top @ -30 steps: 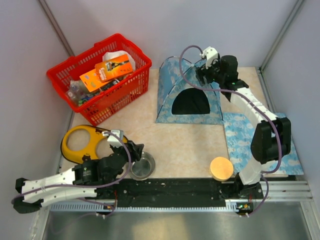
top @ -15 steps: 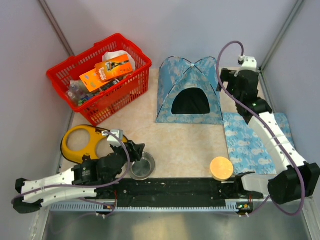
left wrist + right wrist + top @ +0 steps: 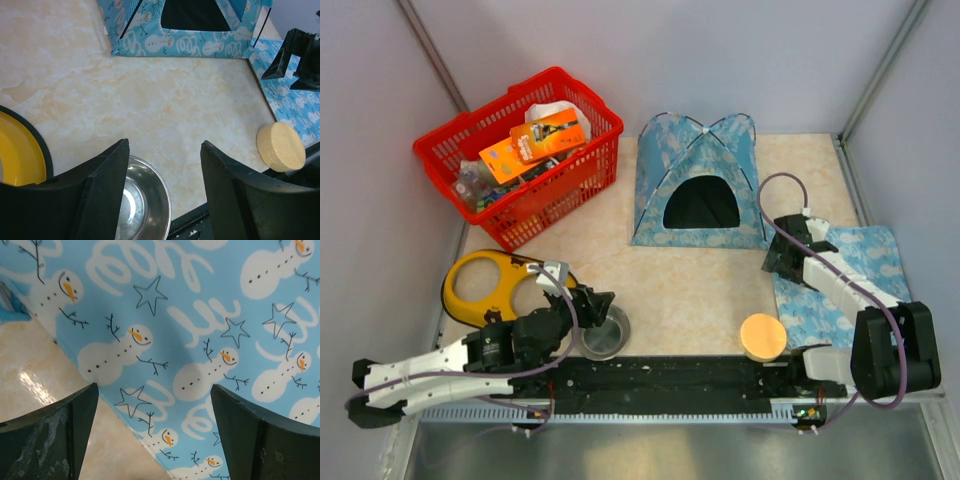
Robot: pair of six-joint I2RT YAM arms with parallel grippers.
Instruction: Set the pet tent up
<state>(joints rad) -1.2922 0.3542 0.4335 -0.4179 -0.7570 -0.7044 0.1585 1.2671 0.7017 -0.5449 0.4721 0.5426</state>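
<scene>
Both grippers are spread and hold nothing; the right gripper [image 3: 778, 262] hangs low over the snowman mat [image 3: 865, 265], the left gripper [image 3: 162, 150] over the steel bowl [image 3: 605, 335]. The pet tent [image 3: 698, 185] stands upright just beyond the right gripper, apart from it, so I judge I should move this arm slowly, never brushing the tent wall.

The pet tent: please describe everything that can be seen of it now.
The pet tent stands upright at the far side of the beige table. It is a light-blue fabric dome printed with white snowmen, with thin dark poles crossing on top. Its arched doorway, dark inside, faces the arms. A red basket stands apart on its left; a matching mat lies by its right front corner.
</scene>
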